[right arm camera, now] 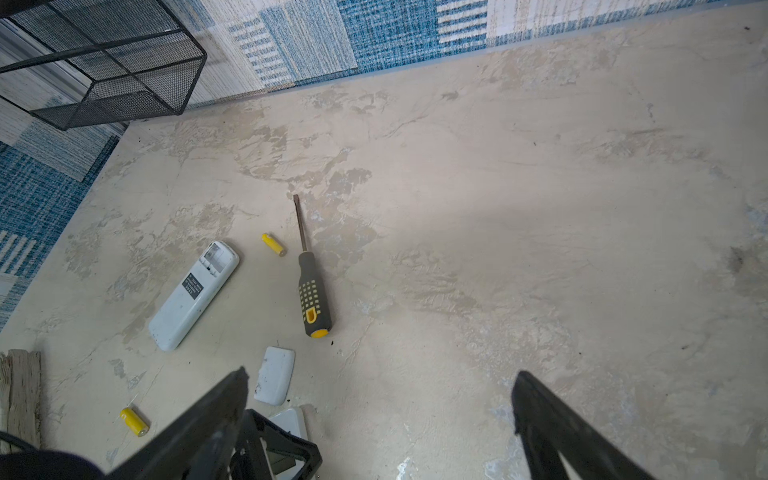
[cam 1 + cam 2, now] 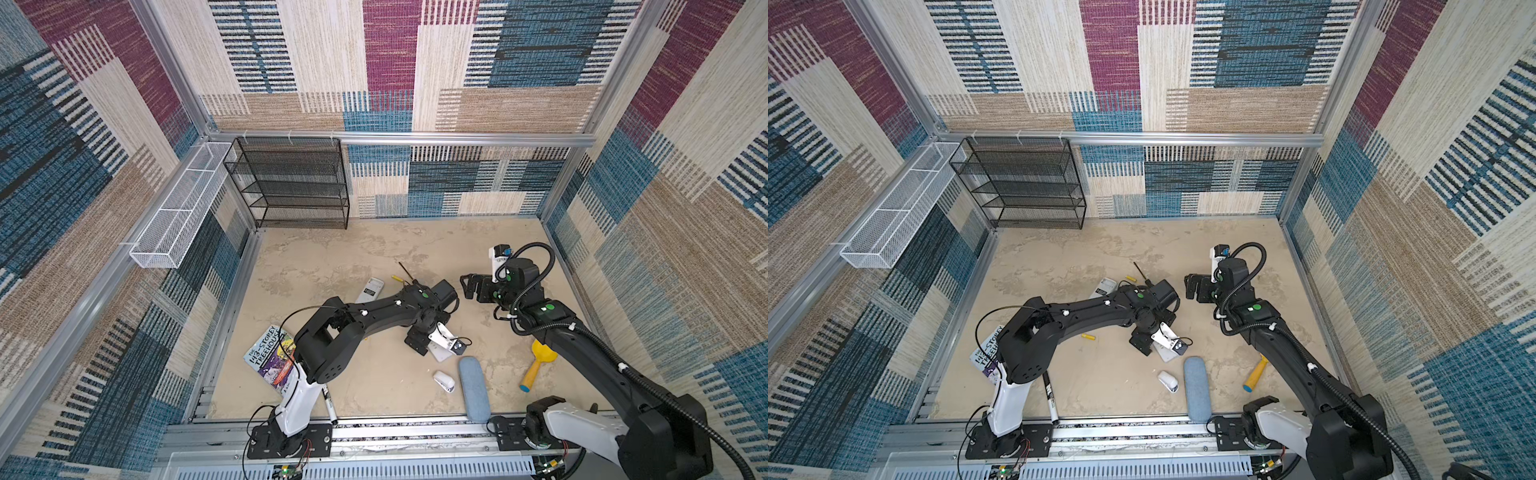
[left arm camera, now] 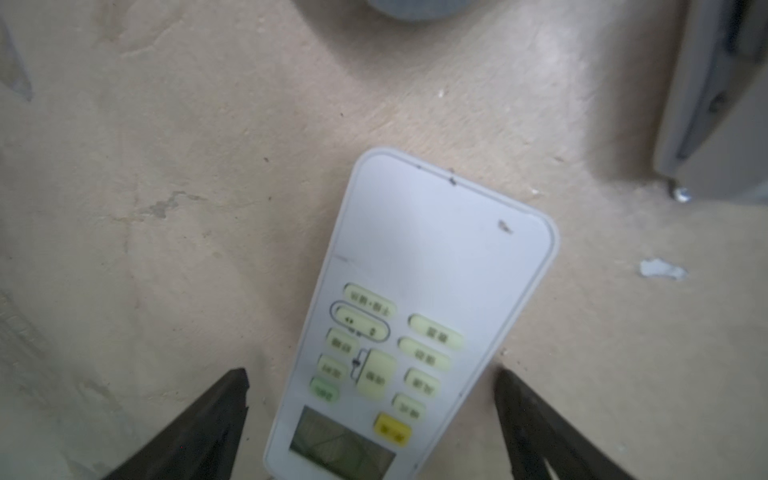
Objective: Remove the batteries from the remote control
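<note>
A white remote control (image 3: 436,257) lies face up, buttons and screen showing, under my left gripper (image 3: 370,374). That gripper is open, one finger on each side of the remote with a gap at both. Another white remote (image 1: 193,295) lies back up with its battery bay uncovered and a loose white cover (image 1: 274,376) nearby. One yellow battery (image 1: 273,244) rests beside it, another (image 1: 134,421) nearer the left arm. My right gripper (image 1: 380,374) hangs open over bare floor, seen in both top views (image 2: 467,286) to the right of the left gripper (image 2: 417,343).
A screwdriver (image 1: 313,299) lies by the back-up remote. Toward the front are a book (image 2: 272,357), a marker (image 2: 330,405), a white stapler (image 2: 444,381), a grey-blue case (image 2: 474,388) and a yellow-handled scraper (image 2: 536,365). A black mesh shelf (image 2: 291,183) stands at the back wall.
</note>
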{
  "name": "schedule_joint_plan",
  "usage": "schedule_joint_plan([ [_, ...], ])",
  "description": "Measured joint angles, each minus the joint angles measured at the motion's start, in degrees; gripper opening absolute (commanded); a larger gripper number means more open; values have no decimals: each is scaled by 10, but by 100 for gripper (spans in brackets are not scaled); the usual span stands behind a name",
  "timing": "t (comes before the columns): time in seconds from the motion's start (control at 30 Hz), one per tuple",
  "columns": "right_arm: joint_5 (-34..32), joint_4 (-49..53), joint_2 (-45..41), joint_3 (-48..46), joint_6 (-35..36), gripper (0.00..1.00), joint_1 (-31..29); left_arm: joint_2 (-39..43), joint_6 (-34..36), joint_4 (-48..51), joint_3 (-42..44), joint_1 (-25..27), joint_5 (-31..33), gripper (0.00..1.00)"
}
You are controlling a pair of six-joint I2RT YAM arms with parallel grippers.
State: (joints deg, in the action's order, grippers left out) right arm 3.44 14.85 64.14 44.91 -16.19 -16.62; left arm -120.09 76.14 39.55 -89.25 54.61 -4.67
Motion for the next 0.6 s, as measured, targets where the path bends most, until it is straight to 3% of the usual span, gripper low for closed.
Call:
schedule_joint_plan([
  [0.23, 10, 0, -5, -11, 0, 100, 7, -33, 3, 31, -48, 2, -7, 86],
  [0.6, 17, -4, -6, -15, 1, 100, 15, -40, 3, 50, -58, 2, -16, 58],
])
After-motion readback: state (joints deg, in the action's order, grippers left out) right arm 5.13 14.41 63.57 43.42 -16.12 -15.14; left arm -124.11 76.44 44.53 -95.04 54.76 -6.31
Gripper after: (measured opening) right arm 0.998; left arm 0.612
